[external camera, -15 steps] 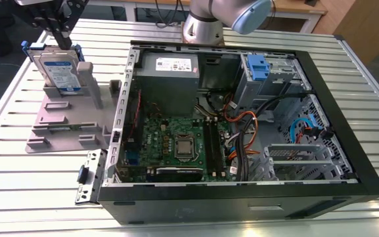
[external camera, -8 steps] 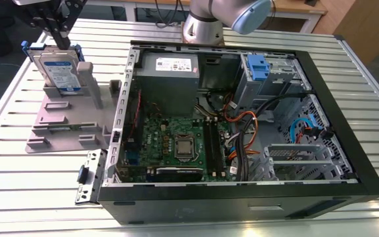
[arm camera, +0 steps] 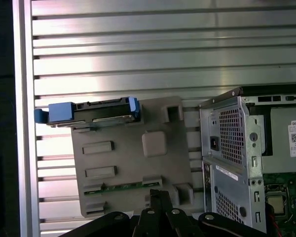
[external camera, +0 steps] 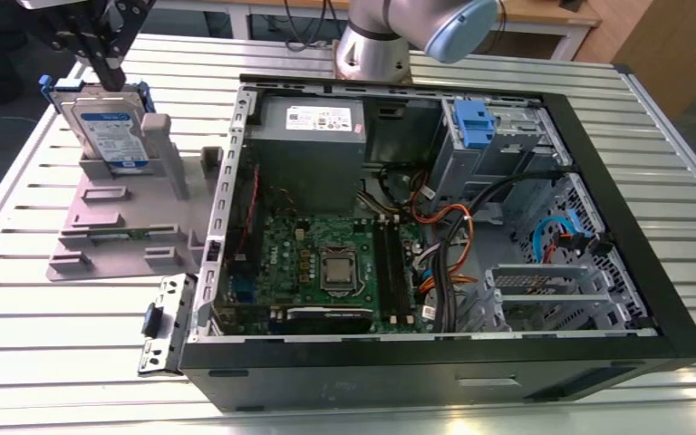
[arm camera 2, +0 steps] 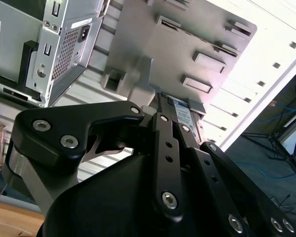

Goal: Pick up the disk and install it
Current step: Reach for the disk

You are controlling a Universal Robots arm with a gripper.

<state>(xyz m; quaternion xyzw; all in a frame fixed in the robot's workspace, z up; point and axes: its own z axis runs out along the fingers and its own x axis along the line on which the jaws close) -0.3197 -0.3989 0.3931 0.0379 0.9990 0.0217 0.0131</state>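
The disk (external camera: 112, 131), a silver drive with a white-and-blue label in a blue bracket, stands on edge in the grey stand (external camera: 119, 237) at the exterior view's left. My gripper (external camera: 108, 74) hangs just above the disk's top edge, its black fingers drawn together with nothing between them. The first wrist view looks down on the disk's (arm camera: 91, 111) top edge at the far end of the stand (arm camera: 133, 168), with my gripper's (arm camera: 156, 195) tips over the stand's near end, apart from the disk. In the second wrist view the disk (arm camera 2: 183, 114) shows just past the gripper (arm camera 2: 173, 126).
An open computer case (external camera: 674, 299) lies right of the stand, with its motherboard (external camera: 323, 263), power supply (external camera: 312, 136) and a blue bracket (external camera: 475, 122) in the drive bay. The arm's base (external camera: 372, 54) stands behind the case. The slatted metal table (external camera: 58, 362) stretches around them.
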